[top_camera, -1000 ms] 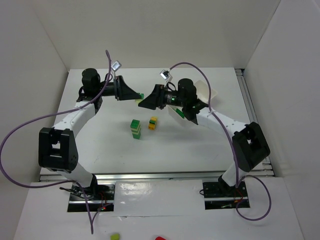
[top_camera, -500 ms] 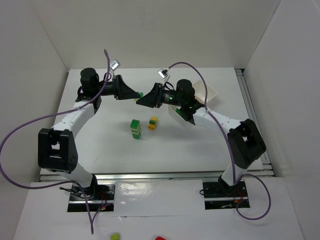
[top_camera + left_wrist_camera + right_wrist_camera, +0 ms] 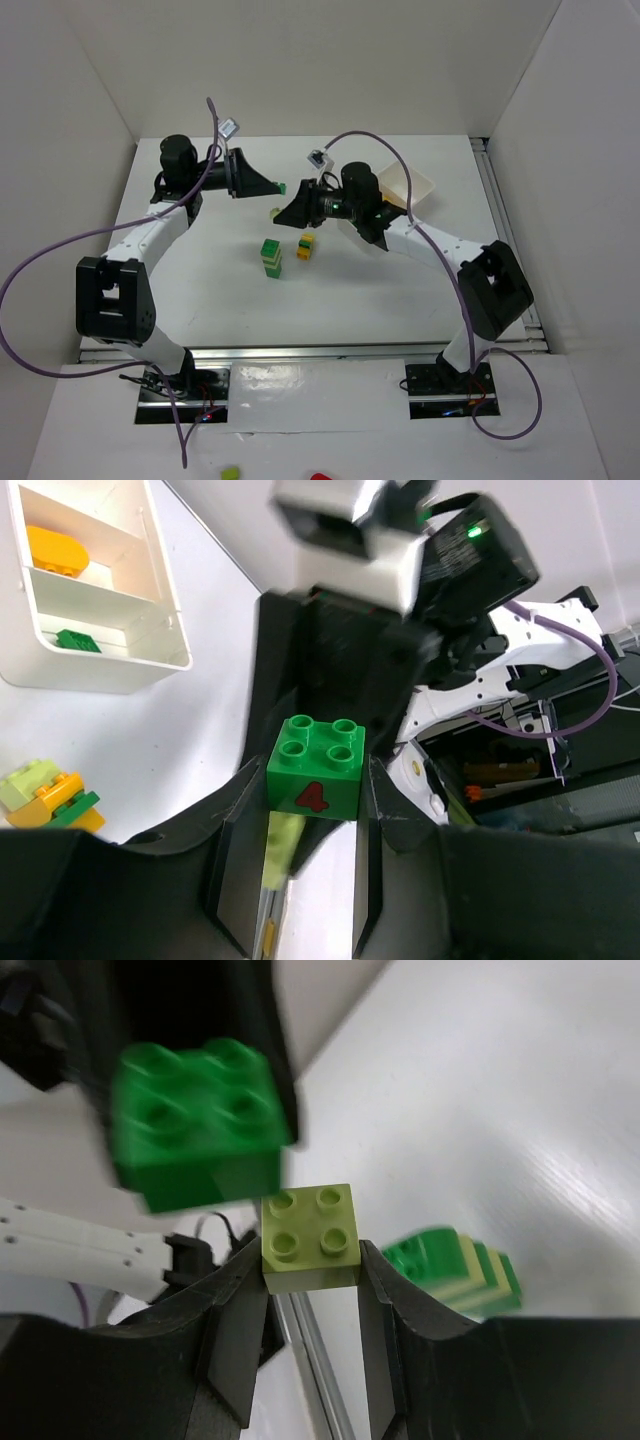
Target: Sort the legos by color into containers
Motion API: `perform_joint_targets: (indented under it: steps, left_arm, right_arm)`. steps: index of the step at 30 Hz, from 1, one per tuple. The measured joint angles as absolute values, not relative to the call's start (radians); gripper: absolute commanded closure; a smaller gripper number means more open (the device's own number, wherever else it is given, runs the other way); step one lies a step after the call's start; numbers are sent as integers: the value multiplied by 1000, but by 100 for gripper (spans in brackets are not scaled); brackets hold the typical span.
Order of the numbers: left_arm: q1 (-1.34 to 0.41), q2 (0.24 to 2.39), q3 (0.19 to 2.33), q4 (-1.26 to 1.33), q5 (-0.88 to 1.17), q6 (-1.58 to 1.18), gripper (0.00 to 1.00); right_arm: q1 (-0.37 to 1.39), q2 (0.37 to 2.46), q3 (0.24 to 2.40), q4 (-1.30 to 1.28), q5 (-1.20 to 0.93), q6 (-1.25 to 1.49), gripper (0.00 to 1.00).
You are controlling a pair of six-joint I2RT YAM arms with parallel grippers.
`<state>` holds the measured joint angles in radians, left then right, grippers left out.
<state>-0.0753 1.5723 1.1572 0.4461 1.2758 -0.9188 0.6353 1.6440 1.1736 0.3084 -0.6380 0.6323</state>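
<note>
As both arms reach inward over the white bench point(image 3: 210, 290), their claws stand near its far middle, close together but apart. Right arm point(image 3: 440, 240) crosses in front of the white tray point(image 3: 421, 184), which lies at the far right of the bench and is partly hidden by it. Left arm point(image 3: 150, 235) comes round by the far left. The left wrist view shows the tray's inner walls, with an orange-yellow piece point(image 3: 55, 550) in one compartment and a small green piece point(image 3: 76, 640) in the next. Left claw point(image 3: 312, 810) is clamped on a green brick point(image 3: 312, 770), studs toward the camera and a red 4 on its side face. Right claw point(image 3: 310, 1265) is clamped on a lime brick point(image 3: 308, 1238), one finger on each side. In the right wrist view the green brick shows blurred just above and left of the lime brick, not touching it. Two stacks stand on the bench nearer the arm bases. One is a green stack point(image 3: 270, 257) with pale layers. The other, just right of it and apart, is a yellow stack point(image 3: 305, 245) with green in it.
</note>
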Motion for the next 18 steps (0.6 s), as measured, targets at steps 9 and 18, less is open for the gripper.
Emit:
perform_joint_targets:
  steps: [9,18]
  left_arm:
    - [-75,1572,1198,387,1245,-889,100]
    - [-99,1573,1349,-39,1003,-632,100]
  right_arm:
    - [630,1532,1131,-30,-413,517,71]
    - [398,1451,1214,-262,68,478,75]
